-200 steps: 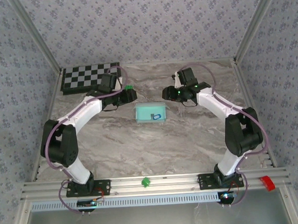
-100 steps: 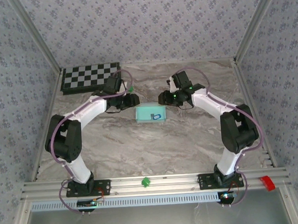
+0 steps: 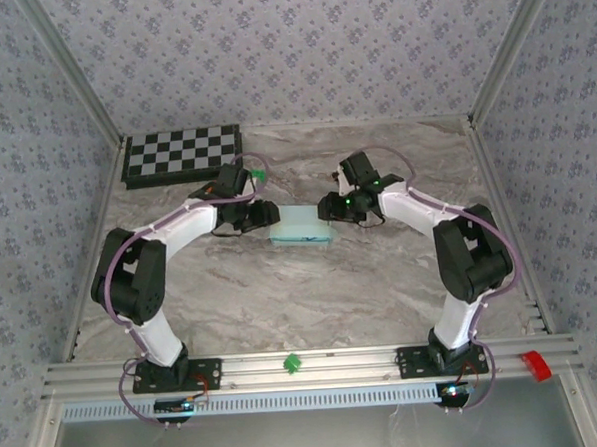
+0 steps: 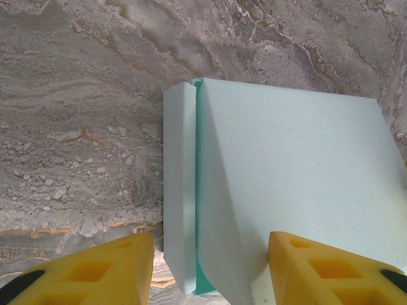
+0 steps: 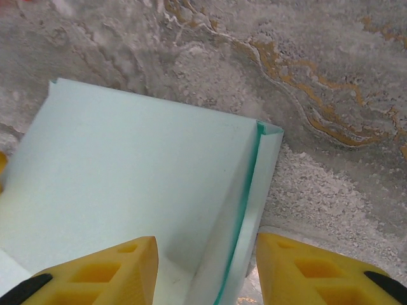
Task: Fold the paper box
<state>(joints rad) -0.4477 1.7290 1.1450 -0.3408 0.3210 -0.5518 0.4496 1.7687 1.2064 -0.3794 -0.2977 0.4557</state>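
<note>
Top external view: on the table [image 3: 282,294] the box [image 3: 301,225] lies at centre, its top now covered where a blue item showed inside a second ago. Both arms have closed in. The left gripper [image 3: 266,214] is at its 9 o'clock end and the right gripper [image 3: 328,207] at 3 o'clock, each with fingers apart, straddling an end edge. The checkerboard [image 3: 182,153] stays at 11 o'clock.

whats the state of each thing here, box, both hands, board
paper box, lid panel lying over the top, sitting on the table
left hand, open, straddling the box's left end wall
right hand, open, straddling the box's right end wall
checkerboard, flat at the far left corner
</note>
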